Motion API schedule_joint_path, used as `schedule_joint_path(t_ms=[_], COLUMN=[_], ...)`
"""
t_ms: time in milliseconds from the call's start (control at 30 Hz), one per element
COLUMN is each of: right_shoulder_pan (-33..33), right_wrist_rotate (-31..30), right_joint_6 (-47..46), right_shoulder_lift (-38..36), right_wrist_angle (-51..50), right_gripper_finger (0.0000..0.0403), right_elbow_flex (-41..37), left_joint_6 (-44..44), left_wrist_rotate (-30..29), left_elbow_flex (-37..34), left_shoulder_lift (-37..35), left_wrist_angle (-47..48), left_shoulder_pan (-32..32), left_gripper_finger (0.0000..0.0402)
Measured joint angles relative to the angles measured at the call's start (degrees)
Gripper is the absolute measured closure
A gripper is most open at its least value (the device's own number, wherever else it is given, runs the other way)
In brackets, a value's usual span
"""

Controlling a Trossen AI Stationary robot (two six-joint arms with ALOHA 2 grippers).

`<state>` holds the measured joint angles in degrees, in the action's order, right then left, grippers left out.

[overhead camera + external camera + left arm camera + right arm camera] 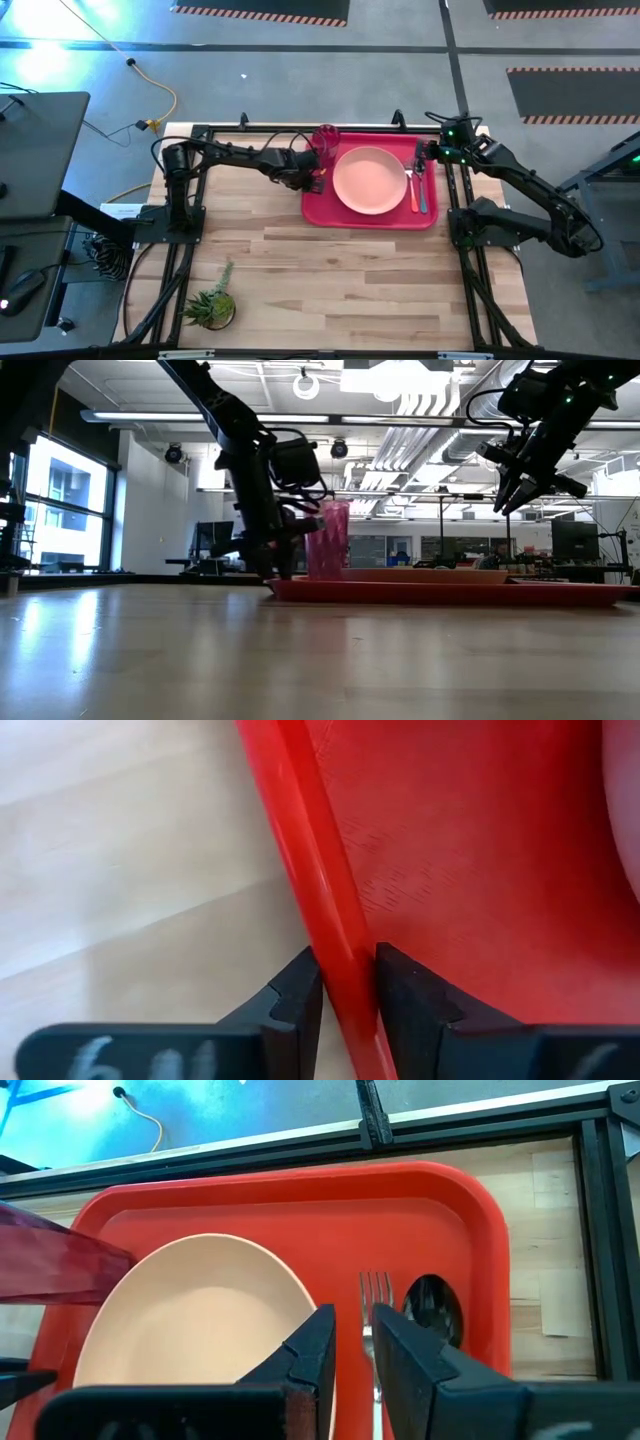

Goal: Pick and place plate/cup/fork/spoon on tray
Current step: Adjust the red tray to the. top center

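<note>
The red tray (372, 214) lies on the wooden tabletop (340, 270), carrying the plate (369, 180), cup (325, 139), fork (411, 187) and spoon (420, 185). The left pincer (347, 992) clamps the tray's rim. The right pincer (352, 1340) hovers above the fork, fingers nearly closed, empty. The tray looks stiff, light and slick; its rim seems the best hold.

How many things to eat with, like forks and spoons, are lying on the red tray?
2. The fork and the spoon lie side by side on the tray, right of the plate, spoon outermost.
</note>
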<state>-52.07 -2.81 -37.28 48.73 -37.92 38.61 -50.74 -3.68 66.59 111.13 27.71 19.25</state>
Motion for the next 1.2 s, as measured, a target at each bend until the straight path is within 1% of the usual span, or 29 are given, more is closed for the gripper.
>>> schedule_joint_path(t_ms=[300, 467, 567, 667, 900, 1200], right_shoulder_pan=[-0.02, 0.0, -0.02, 0.0, 0.0, -0.01], right_wrist_rotate=[0.0, 0.02, 0.0, 0.02, 0.01, 0.19], right_joint_6=[0.0, 0.0, 0.02, -0.15, -0.2, -1.56], right_shoulder_lift=[0.0, 0.0, 0.0, 0.04, 0.04, 0.04], right_wrist_angle=[-0.01, -0.01, -0.01, -0.04, -0.09, -0.08], right_gripper_finger=[0.0341, 0.0341, 0.0341, 0.0341, 0.0341, 0.0341], right_elbow_flex=[0.0, 0.0, 0.0, 0.0, 0.0, 0.0], left_joint_6=[0.74, 1.74, 2.23, 1.81, -3.92, -6.61], left_wrist_rotate=[0.02, -0.02, -0.24, -0.48, 1.07, -0.16], left_elbow_flex=[-0.02, -0.72, -2.55, -5.89, -14.72, -18.94], left_shoulder_lift=[-0.06, -1.95, -4.0, -6.21, -11.14, -14.13], left_wrist_angle=[4.54, 5.1, 5.14, 3.63, -5.06, -5.56], left_shoulder_pan=[0.43, 1.61, 2.57, 3.24, 4.11, 4.12], left_gripper_finger=[0.0324, 0.0325, 0.0325, 0.0326, 0.0327, 0.0327])
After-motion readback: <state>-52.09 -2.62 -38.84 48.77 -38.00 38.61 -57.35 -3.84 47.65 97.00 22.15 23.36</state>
